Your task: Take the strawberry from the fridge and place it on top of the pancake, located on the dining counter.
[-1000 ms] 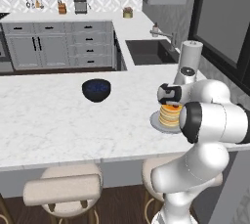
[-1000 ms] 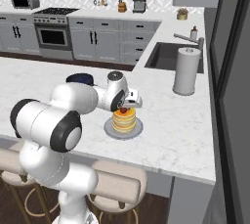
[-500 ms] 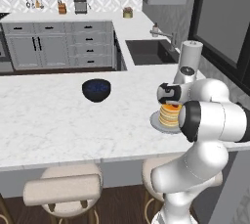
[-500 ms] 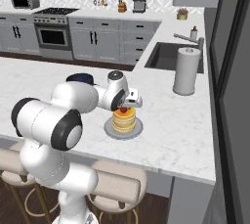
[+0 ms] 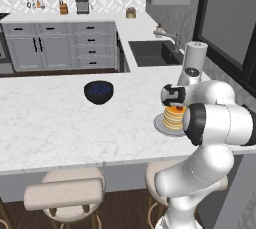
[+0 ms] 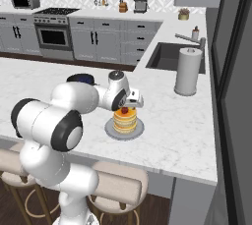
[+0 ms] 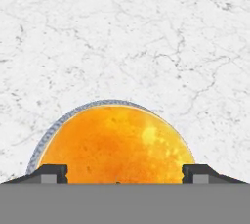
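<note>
Red on orange: the strawberry (image 6: 125,110) sits on top of the pancake (image 6: 125,121), seen from the right base view as a small red dot on the syrup.
Pancake: a golden stack on a small grey plate (image 6: 112,131), resting on the white marble dining counter (image 6: 177,135), near its front edge.
Gripper: the gripper (image 7: 125,171) hangs just above the stack; in the hand view its two dark fingertips (image 7: 49,173) stand wide apart at either side of the syrupy top, with nothing between them, so it is open and holds nothing.
Progress: judging from the berry lying on the stack and the spread jaws, the placing looks done; what seems left is only to lift the arm clear without knocking the berry off.
Right base view: gives the berry and the stack side-on, with the paper towel roll (image 6: 188,71) standing well apart by the sink (image 6: 170,56).
Left base view: the arm's elbow covers part of the pancake (image 5: 174,117), but a small red bit of the berry shows beside it; the dark bowl of blueberries (image 5: 98,92) stands well apart to the side.
Hand view: looks straight down on the orange syrup (image 7: 117,145) and plate rim (image 7: 46,135); the berry is not distinguishable here.
</note>
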